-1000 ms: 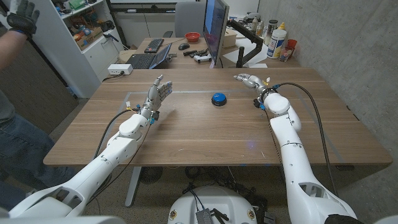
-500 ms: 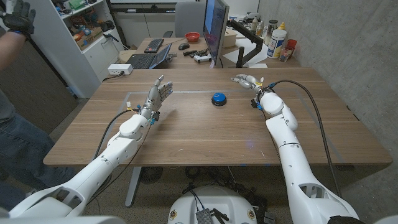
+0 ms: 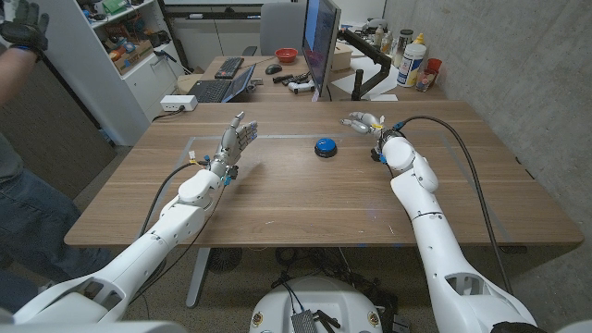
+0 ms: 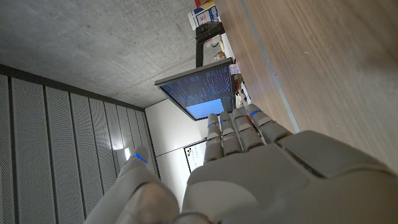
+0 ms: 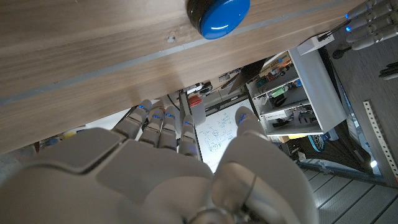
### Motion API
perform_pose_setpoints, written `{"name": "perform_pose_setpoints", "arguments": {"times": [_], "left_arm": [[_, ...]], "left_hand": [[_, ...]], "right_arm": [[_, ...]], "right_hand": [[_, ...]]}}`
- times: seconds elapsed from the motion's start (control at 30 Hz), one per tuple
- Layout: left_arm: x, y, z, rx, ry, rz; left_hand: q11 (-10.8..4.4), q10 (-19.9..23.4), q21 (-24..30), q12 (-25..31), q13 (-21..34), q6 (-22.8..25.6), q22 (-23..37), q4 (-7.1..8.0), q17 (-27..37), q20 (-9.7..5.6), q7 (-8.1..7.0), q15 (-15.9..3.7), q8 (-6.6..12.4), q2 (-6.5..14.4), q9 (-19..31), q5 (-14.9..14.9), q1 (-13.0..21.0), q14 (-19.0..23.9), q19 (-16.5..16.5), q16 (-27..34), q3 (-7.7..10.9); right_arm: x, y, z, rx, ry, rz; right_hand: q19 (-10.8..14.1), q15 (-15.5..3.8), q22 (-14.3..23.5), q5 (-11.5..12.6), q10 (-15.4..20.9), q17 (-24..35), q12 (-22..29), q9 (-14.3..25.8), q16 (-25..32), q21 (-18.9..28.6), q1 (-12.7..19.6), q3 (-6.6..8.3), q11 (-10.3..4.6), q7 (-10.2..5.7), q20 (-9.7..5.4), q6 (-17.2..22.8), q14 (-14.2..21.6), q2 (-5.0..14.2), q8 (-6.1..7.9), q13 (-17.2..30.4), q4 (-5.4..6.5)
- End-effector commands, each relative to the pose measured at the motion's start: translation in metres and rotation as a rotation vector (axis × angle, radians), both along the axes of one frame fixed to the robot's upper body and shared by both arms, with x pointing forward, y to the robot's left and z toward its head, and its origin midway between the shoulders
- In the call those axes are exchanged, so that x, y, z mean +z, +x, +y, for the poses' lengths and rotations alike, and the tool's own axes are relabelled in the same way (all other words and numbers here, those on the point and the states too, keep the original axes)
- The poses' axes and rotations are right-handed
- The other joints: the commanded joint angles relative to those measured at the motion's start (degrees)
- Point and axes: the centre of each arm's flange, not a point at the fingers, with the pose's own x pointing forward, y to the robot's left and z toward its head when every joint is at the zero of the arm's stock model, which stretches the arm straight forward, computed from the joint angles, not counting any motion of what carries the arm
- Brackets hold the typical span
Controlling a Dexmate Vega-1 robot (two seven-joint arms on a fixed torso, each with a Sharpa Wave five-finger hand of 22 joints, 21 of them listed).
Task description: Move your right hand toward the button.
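- A person (image 3: 20, 139) stands past the table's left edge, one gloved hand (image 3: 24, 20) raised near the top corner of the head view.
- One wooden table (image 3: 277, 199) carries the button; it has pale tape lines along its far side.
- The left hand (image 3: 236, 139) stands upright on its edge in the far left part of the table, fingers straight, close together and pointing toward the far edge, thumb apart. It holds nothing. In the left wrist view the same hand (image 4: 249, 162) shows its fingers side by side, extended.
- One blue button (image 3: 325, 146) on a black base sits on the table near the middle of the far edge, between the two hands and somewhat closer to the right one. It also shows in the right wrist view (image 5: 219, 15).
- The right hand (image 3: 363, 121) is above the far right part of the table, just to the right of the button and apart from it. Its fingers reach toward the button, loosely spread, holding nothing. The right wrist view shows its fingers (image 5: 163, 121) extended and thumb apart.
- One black cable (image 3: 462, 148) loops from the right wrist across the table's right side.
- Behind the table stands one monitor (image 3: 320, 42) with a lit blue screen.
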Motion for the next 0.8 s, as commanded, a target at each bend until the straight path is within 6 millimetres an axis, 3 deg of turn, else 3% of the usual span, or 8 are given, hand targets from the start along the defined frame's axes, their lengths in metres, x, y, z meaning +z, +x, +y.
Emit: {"name": "perform_pose_setpoints", "arguments": {"times": [0.03,0.5,0.67,0.8], "left_arm": [[0.003,-0.001,0.0,0.004,0.008,-0.013],[0.003,0.001,0.001,0.009,0.011,-0.012],[0.003,0.001,0.001,0.009,0.012,-0.009],[0.002,0.002,0.001,0.01,0.013,-0.007]], "left_hand": [[-0.05,0.59,-0.05,0.1,0.09,0.66,0.32,-0.05,0.16,0.08,0.02,-0.26,0.45,-0.13,0.12,0.48,0.34,0.3,0.07,0.25,-0.15],[0.07,0.55,-0.08,0.07,0.09,0.68,0.32,-0.1,0.16,0.22,0.05,-0.25,0.39,-0.06,0.12,0.6,0.39,0.24,-0.08,0.24,-0.34],[0.02,0.59,-0.08,0.09,0.09,0.75,0.32,-0.12,0.16,0.22,0.13,-0.29,0.4,-0.03,0.13,0.64,0.41,0.23,-0.11,0.25,-0.4],[-0.01,0.6,-0.07,0.09,0.09,0.83,0.32,-0.13,0.16,0.23,0.07,-0.25,0.43,-0.01,0.13,0.66,0.42,0.21,-0.11,0.24,-0.44]], "right_arm": [[0.004,0.002,0.015,-0.021,-0.08,-0.002],[0.011,0.007,0.034,0.001,-0.177,-0.018],[0.013,0.011,0.042,0.015,-0.215,-0.013],[0.015,0.012,0.048,0.018,-0.244,-0.008]], "right_hand": [[-0.11,-0.14,0.17,0.51,0.28,0.14,0.24,0.2,0.18,-0.17,0.6,-0.13,-0.43,0.07,1.29,0.67,0.25,-0.07,0.36,0.33,-0.32],[-0.05,-0.1,0.14,0.7,0.08,0.19,0.06,0.21,0.09,-0.14,0.55,-0.45,-0.84,-0.34,5.0,0.61,-0.01,-0.6,0.14,0.35,-0.34],[-0.09,0.06,0.14,0.74,0.06,0.19,0.04,0.21,0.06,-0.16,0.55,-0.51,-1.05,-0.55,5.31,0.69,-0.1,-0.71,0.13,0.36,-0.35],[-0.44,0.48,0.13,0.82,0.04,0.2,0.01,0.21,0.01,-0.28,0.55,-0.6,-1.28,-0.81,6.4,0.52,-0.28,-0.89,0.02,0.37,-0.37]]}}
